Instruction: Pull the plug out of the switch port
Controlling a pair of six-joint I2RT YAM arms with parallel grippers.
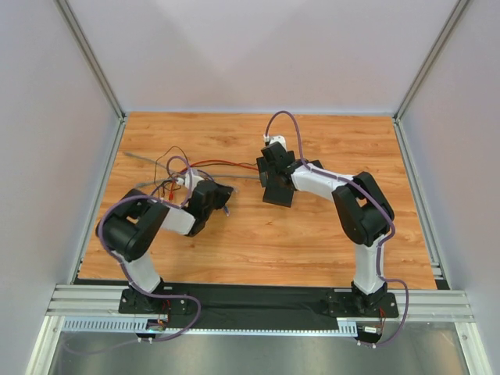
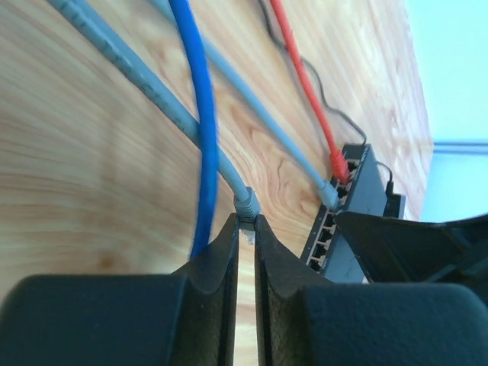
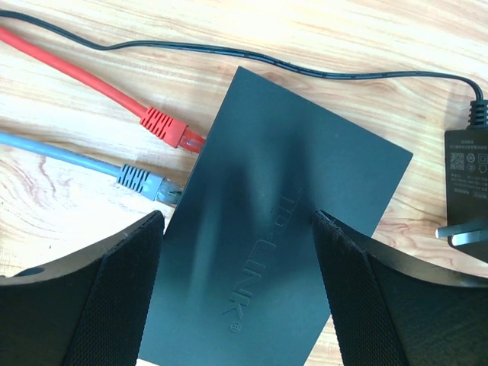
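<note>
Now, left end effector [image 2: 245,223]: clenched on grey plug [image 2: 245,204], clear of ports [image 2: 328,229].
Switch [image 3: 305,152]: table [image 1: 258,250] centre, straddled by right end effector [image 3: 238,217]; grip unclear.
Risk: tip-only pinch; plug may slip.

The left arm [image 1: 144,228] and right arm [image 1: 355,205] bent inward; left pincer [image 2: 246,221] was clamped shut, right pincer [image 3: 237,221] spread wide.

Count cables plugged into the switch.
2: red cable and grey cable, side by side in the switch. Another grey plug is out, in the left gripper. More may be hidden.
</note>
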